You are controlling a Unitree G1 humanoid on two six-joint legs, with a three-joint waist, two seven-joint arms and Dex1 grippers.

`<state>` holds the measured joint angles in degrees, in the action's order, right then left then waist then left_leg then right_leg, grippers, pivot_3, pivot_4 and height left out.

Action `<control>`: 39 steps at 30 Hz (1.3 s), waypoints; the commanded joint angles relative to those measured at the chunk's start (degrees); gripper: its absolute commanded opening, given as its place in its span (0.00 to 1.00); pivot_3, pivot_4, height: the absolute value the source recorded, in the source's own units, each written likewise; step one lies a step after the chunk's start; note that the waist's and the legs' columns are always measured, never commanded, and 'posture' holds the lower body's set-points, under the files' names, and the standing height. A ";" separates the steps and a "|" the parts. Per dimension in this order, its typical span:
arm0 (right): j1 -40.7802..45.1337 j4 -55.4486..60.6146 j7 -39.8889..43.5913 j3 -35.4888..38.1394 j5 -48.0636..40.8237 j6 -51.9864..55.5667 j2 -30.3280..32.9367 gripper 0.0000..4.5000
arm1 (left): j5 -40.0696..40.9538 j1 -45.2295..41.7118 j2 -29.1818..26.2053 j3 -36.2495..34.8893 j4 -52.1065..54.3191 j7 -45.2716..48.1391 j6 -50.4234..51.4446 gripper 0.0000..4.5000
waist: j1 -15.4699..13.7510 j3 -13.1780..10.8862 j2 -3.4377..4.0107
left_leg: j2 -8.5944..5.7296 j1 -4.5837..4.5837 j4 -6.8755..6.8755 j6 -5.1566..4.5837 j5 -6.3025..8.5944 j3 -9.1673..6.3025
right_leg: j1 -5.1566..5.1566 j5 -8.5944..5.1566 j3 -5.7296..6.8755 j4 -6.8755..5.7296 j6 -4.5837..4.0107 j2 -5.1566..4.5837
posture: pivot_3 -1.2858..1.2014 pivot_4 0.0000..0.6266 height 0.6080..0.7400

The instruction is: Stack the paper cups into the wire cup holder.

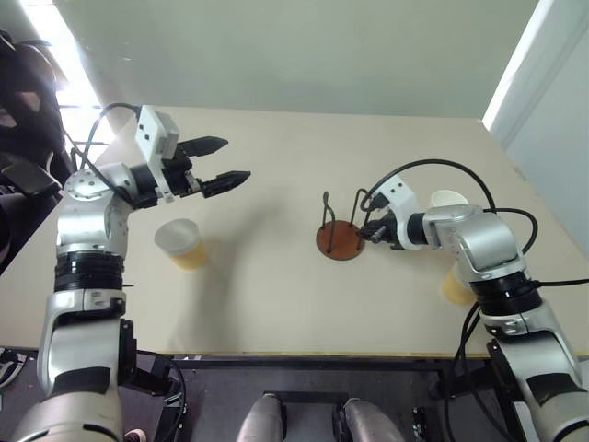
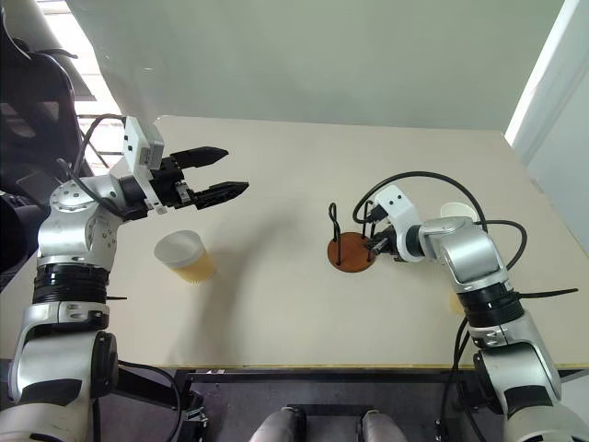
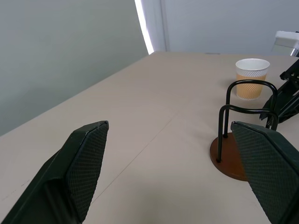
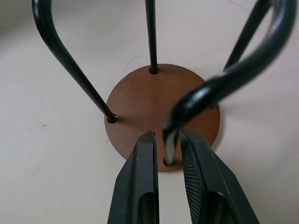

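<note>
Your right gripper (image 4: pixel 166 154) pinches a wire leg of the wire cup holder (image 1: pixel 340 239) mid-table. Your left gripper (image 1: pixel 219 163) hovers wide open, empty, above one paper cup (image 1: pixel 181 244); another (image 3: pixel 252 78) stands beyond the holder.

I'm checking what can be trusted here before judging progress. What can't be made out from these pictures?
- Third paper cup: mostly hidden behind the right forearm in the eye views; whether it stands upright is unclear.
- Right gripper: its fingers flank a wire of the wire cup holder; actual contact cannot be told.
- Far paper cup: partly covered by the right arm in the eye views.
- Left gripper: open, its finger bases cut off in its wrist view.
</note>
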<state>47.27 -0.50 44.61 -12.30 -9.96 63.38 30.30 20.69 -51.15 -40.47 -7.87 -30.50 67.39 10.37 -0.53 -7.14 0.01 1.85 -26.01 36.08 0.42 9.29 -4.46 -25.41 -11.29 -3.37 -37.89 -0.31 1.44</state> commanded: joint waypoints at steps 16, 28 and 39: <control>1.71 1.77 4.42 -1.43 -1.37 -3.77 4.43 0.58 | -0.16 -2.00 -0.85 -0.71 -1.46 0.88 -1.56 1.00 | -0.03 0.00 0.00 | 0.00 -0.01 -0.01 0.00 0.00 0.00 | 0.00 0.01 0.00 0.01 0.02 0.00 | 0.52 0.24 1.00; 7.07 -1.82 14.36 -2.21 0.13 -13.97 15.61 0.58 | -0.15 -2.51 -0.39 -0.31 -2.40 1.43 -1.05 1.00 | -0.12 0.00 0.00 | 0.00 -0.02 -0.01 -0.01 -0.01 0.02 | 0.00 -0.03 -0.02 0.03 0.09 0.00 | 0.52 0.24 1.00; 12.06 -9.67 22.08 -4.29 5.78 -25.44 21.76 0.58 | 1.81 -2.14 -0.18 3.60 0.84 12.56 3.69 1.00 | -0.35 0.00 0.00 | -0.01 -0.06 -0.01 -0.02 0.00 0.03 | 0.01 0.01 -0.04 0.05 0.26 -0.01 | 0.52 0.24 1.00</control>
<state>57.43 -9.72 65.39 -16.77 -5.36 40.28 50.84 21.10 -52.36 -39.85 -4.57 -32.57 77.06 12.95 -0.89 -7.14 0.01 1.85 -26.07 36.07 0.40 9.28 -4.43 -25.39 -11.28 -3.40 -37.84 -0.04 1.44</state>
